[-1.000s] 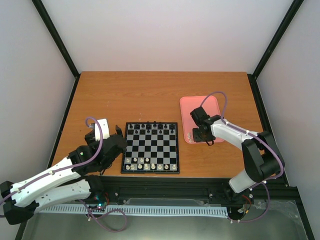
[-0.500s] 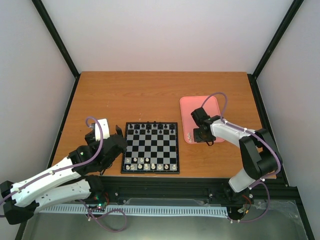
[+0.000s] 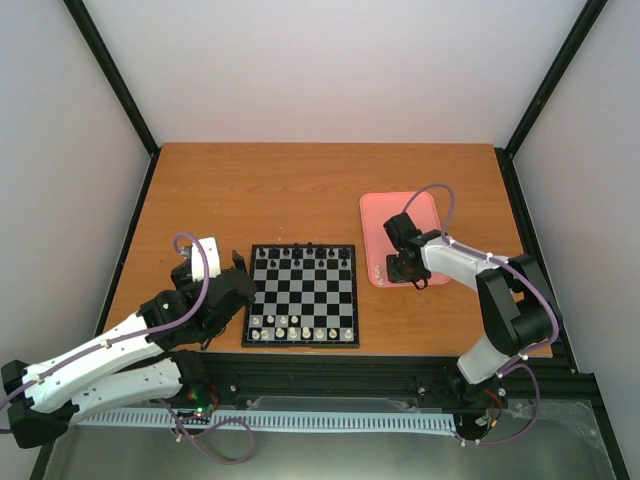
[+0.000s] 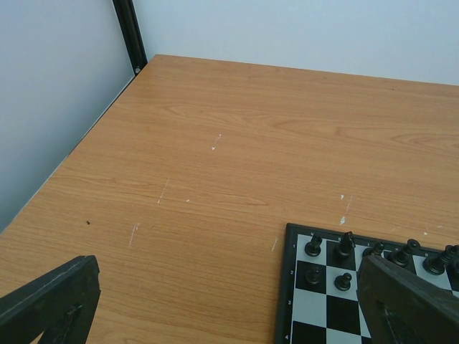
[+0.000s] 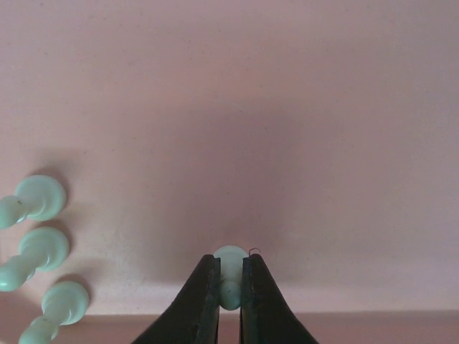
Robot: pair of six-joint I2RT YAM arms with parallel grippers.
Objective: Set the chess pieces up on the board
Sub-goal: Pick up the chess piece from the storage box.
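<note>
Pink tray: right gripper clamped on a cream chess piece, pinched between its fingertips; left gripper jaws wide apart.

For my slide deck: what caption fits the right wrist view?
Right fingers pinch a white piece on the pink tray; three more pieces lie to the left.

A brown wooden surface fills the cell, its grain marked by a few pale scratches; a pink tray with rounded corners lies flat on its right half; tiny black chess figures stand upright in rows to the tray's left; white walls and black corner posts enclose it.
</note>
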